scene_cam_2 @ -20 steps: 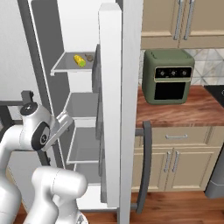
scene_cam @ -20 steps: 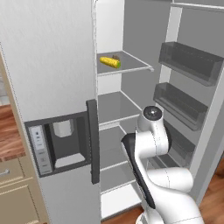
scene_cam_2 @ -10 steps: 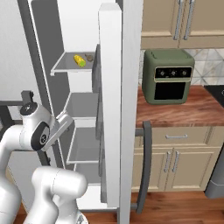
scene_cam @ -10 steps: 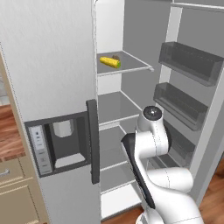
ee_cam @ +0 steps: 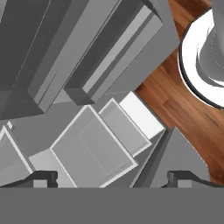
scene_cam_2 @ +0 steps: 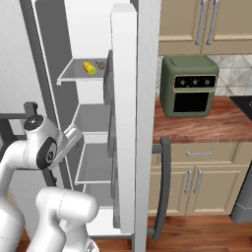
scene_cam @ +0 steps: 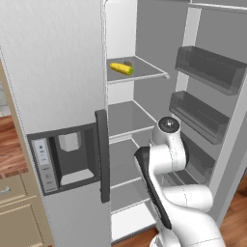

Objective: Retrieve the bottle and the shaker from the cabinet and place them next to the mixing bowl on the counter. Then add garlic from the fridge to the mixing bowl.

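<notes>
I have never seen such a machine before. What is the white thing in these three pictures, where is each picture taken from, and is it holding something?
The white thing is a robot arm standing before an open fridge. Two pictures come from cameras on its base, one behind it on the left and one on the right, so they show one scene from two sides. The third comes from a camera on the hand and looks down past the pincer at the fridge shelves and the wooden floor.

On the upper shelf lie a yellow corn cob and a small brown thing behind it, too small to name. To the right of the fridge, a green oven stands on the counter.

The pincer is open and holds nothing.
</notes>
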